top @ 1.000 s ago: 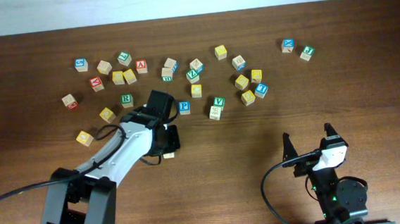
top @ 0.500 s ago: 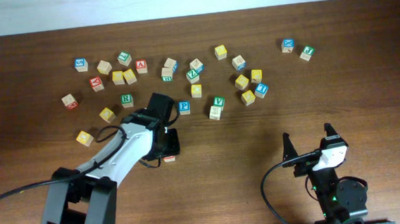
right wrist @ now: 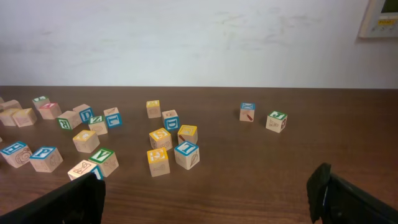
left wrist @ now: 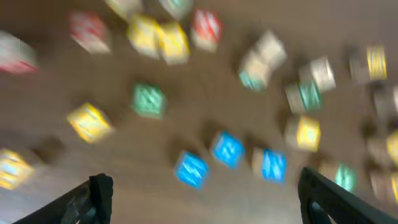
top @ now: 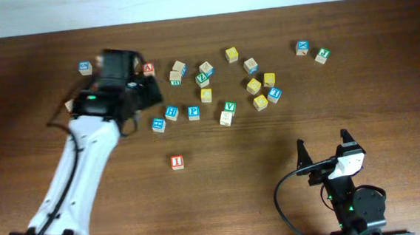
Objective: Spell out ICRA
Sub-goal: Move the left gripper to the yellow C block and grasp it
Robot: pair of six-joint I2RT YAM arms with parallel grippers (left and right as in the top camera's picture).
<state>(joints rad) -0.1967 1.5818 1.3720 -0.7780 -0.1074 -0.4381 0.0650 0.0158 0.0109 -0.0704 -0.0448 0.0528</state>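
Note:
The red I cube [top: 177,161] stands alone on the brown table [top: 244,174], in front of the cube cluster, with nothing touching it. My left gripper [top: 140,93] [left wrist: 202,186] hovers over the back-left cluster, open and with nothing between its jaws. The red A cube [top: 148,68] shows just beside the arm. The left wrist view is blurred: a green cube [left wrist: 148,99] and a red cube [left wrist: 205,28] show, letters unreadable. I cannot pick out the C and R cubes. My right gripper [top: 323,145] [right wrist: 208,186] rests open at the front right.
Three blue cubes [top: 171,112] lie right of the left arm. Yellow, green and blue cubes [right wrist: 160,160] are scattered across the middle. Two cubes [top: 312,50] sit apart at the back right. A white wall [right wrist: 199,37] bounds the far edge.
My left gripper opened and let go of the I cube at the front middle. It then rose and swung to the back left over the cluster. The right arm has not moved.

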